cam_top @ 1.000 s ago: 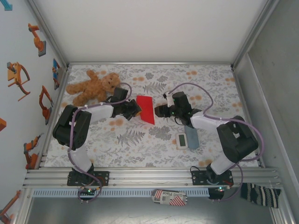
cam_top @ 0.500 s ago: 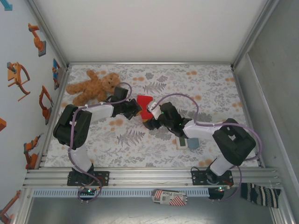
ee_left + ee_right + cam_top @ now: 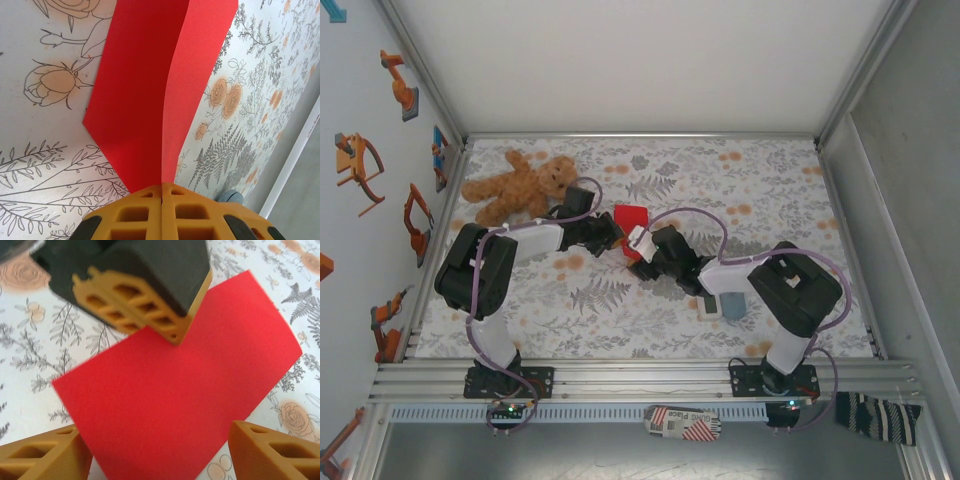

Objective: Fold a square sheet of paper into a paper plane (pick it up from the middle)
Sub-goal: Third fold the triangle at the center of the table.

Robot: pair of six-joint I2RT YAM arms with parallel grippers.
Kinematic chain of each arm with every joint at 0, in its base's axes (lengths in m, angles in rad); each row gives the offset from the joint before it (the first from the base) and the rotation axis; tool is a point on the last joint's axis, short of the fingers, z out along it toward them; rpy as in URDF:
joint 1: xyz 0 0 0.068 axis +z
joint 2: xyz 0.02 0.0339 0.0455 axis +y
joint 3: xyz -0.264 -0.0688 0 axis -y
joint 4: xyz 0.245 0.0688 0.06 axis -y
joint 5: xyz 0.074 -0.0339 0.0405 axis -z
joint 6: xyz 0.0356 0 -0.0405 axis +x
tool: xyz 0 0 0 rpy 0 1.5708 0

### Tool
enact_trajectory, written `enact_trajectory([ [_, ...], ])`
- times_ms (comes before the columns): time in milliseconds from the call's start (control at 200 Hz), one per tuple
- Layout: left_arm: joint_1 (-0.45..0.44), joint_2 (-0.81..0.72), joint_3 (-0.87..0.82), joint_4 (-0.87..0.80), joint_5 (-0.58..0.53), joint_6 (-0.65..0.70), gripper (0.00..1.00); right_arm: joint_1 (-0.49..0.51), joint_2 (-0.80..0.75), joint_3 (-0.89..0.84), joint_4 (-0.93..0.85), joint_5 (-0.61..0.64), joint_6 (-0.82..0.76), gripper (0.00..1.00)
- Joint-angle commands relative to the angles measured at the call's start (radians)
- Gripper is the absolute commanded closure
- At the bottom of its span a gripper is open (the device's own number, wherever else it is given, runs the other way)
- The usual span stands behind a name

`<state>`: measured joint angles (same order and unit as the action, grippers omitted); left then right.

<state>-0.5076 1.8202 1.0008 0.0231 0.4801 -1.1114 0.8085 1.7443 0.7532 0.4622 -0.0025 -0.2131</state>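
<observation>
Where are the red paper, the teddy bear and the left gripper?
red paper point(image 3: 632, 217): top view, on its flat middle.
teddy bear point(image 3: 525, 186): top view, on its body.
left gripper point(image 3: 162, 192): left wrist view, between its shut fingertips.

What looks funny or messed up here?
Nothing is spilled or torn. The red paper is just bent along its fold, pinched in the left gripper. A teddy bear lies sprawled at the far left.

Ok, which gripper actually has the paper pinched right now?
The left gripper: its jaws are shut on the edge of the paper. The right gripper is open, its jaws wide apart with the sheet between them.
</observation>
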Motion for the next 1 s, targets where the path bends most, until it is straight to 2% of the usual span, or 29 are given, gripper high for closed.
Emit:
enact_trajectory([
  [0, 0.006, 0.015, 0.019, 0.002, 0.017, -0.005, 0.97, 0.0, -0.019, 0.031, 0.047, 0.014, -0.008, 0.35],
  [451, 0.003, 0.009, 0.011, 0.007, 0.015, -0.009, 0.96, -0.002, -0.032, 0.052, -0.016, -0.145, -0.005, 0.69],
  [801, 0.003, -0.017, 0.003, 0.001, 0.007, -0.013, 0.93, -0.004, -0.022, 0.073, -0.051, -0.17, -0.019, 0.92],
  [881, 0.007, -0.034, 0.001, -0.015, 0.0, -0.011, 0.88, -0.003, -0.025, 0.072, -0.06, -0.189, -0.02, 0.98],
  [992, 0.024, -0.08, -0.006, -0.081, -0.044, 0.015, 0.71, -0.005, -0.032, 0.073, -0.081, -0.218, -0.019, 1.0],
])
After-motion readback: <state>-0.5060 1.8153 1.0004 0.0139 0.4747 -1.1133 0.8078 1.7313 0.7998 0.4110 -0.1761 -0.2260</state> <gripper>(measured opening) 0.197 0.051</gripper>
